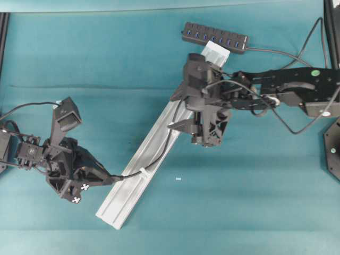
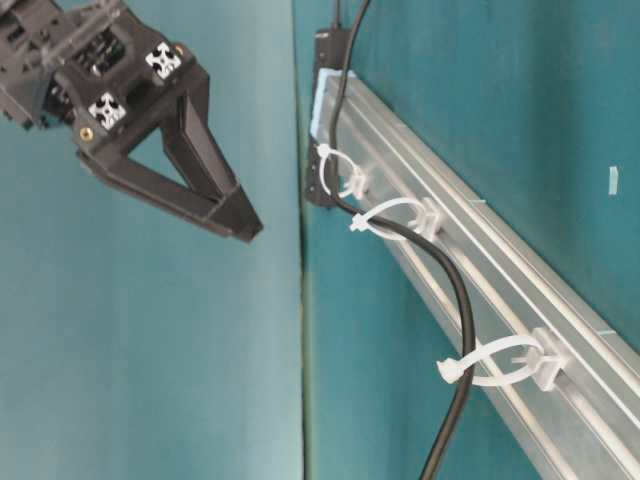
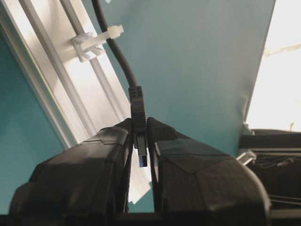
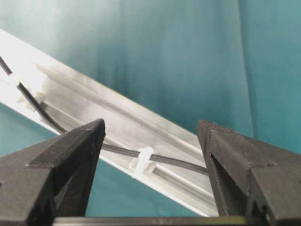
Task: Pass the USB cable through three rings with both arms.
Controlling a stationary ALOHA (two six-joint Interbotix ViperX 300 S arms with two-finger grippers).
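The black USB cable (image 2: 455, 290) runs along the silver rail (image 1: 127, 202) and passes through three white rings (image 2: 340, 172) (image 2: 395, 218) (image 2: 500, 365). My left gripper (image 3: 139, 123) is shut on the cable's plug (image 3: 140, 149), whose metal tip shows between the fingers. It sits just left of the rail's lower end (image 1: 116, 179), past the nearest ring (image 1: 143, 172). My right gripper (image 4: 151, 125) hangs open above the rail's upper half (image 1: 178, 110). One ring (image 4: 143, 157), with the cable (image 4: 178, 162) through it, lies below its gap, untouched.
A black multi-port hub (image 1: 215, 37) with blue sockets lies at the rail's far end, its lead trailing right. A small white scrap (image 1: 178, 179) lies on the teal cloth right of the rail. A black triangular finger (image 2: 200, 180) hangs in the air left of the rail in the table-level view.
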